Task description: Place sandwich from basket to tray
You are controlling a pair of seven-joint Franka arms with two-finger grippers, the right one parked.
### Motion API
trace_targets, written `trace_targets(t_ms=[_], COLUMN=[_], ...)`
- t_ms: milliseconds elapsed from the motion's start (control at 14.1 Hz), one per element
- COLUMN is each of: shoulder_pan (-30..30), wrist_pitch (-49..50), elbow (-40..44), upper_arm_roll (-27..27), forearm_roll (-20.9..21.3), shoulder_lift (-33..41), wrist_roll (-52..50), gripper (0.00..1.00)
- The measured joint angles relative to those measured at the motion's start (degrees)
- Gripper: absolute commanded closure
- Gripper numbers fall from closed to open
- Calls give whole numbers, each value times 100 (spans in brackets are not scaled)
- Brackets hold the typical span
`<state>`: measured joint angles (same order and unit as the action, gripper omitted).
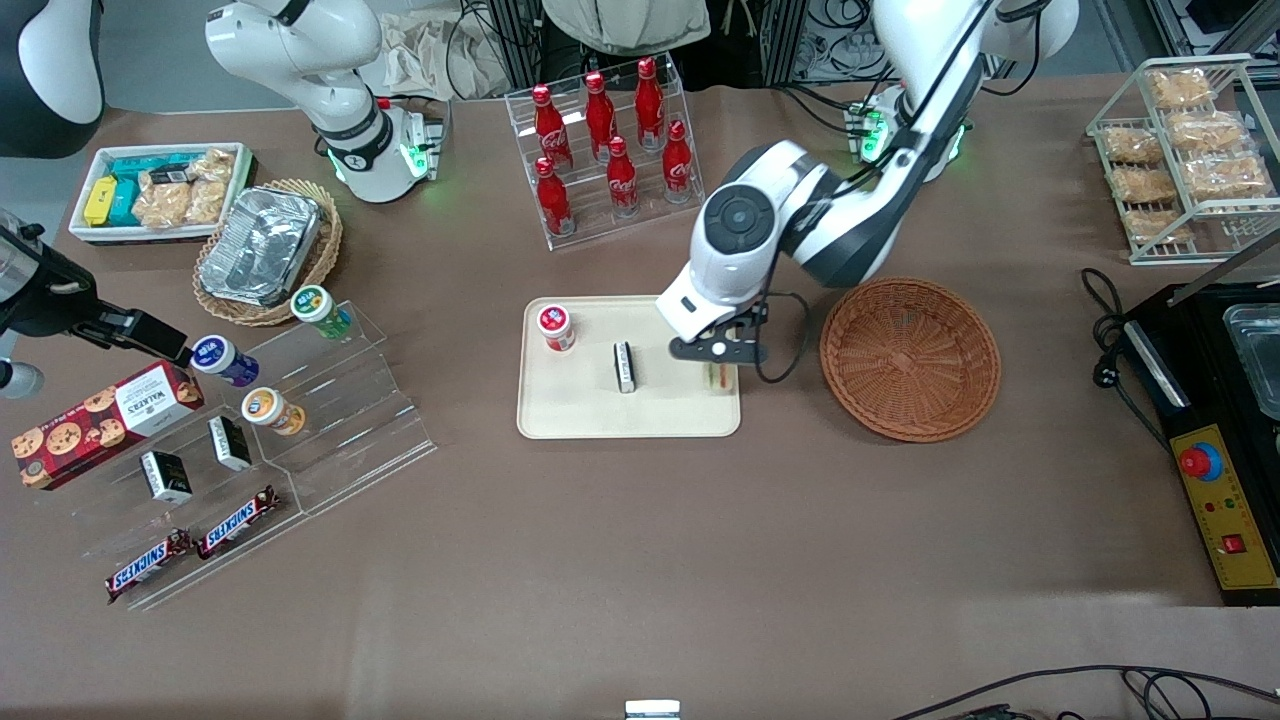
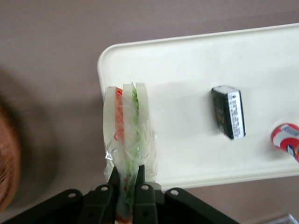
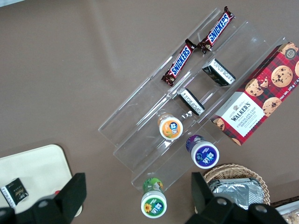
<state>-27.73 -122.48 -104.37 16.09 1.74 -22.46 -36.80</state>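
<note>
The wrapped sandwich [image 2: 128, 130], pale bread with red, orange and green layers, is clamped between my gripper's [image 2: 126, 173] fingers. It hangs over the tray's [image 2: 196, 102] end nearest the basket. In the front view the gripper [image 1: 718, 372] is over that tray [image 1: 600, 415] edge, with a sliver of sandwich [image 1: 716, 377] showing under it. The reddish-brown wicker basket [image 1: 909, 358] lies beside the tray, toward the working arm's end, and holds nothing.
On the tray stand a red-lidded cup [image 1: 556, 327] and a small black box [image 1: 625, 366]. A bottle rack [image 1: 606, 150] stands farther from the front camera. A clear tiered stand [image 1: 300, 420] with snacks lies toward the parked arm's end. A control box [image 1: 1215, 505] lies near the basket.
</note>
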Motion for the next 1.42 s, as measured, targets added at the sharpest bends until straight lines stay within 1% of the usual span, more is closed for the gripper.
trace_targets(t_ms=[142,213,283,354,425,638,850,992,1134,1276,1417], shoulder_pan=[-19,-19,-19,-18,-19,-18,-8,-1,64,373,796], wrist_pitch=[-408,-500,-539,-558,-570,-571,-512,-109,461,924,1179], elbow=[-172,-224,-241,-245,-245,-245,-210,-107,47,198,300], upper_arm_roll=[-3,-7,-12,-16,-18,-20,-57,-150,-296,-343,-361], forearm_roll=[75,176,255,288,309,335,347,408,444,449,453], shoulder_lift=[-168,-259,-330,-382,-413,-422,-364,-152,217,581,916], wrist_roll=[-1,-1,-2,-23,-74,-202,-547,-690,-706,-626,-221], gripper=[100,93,38,4,2,1,1,1,1,1,1])
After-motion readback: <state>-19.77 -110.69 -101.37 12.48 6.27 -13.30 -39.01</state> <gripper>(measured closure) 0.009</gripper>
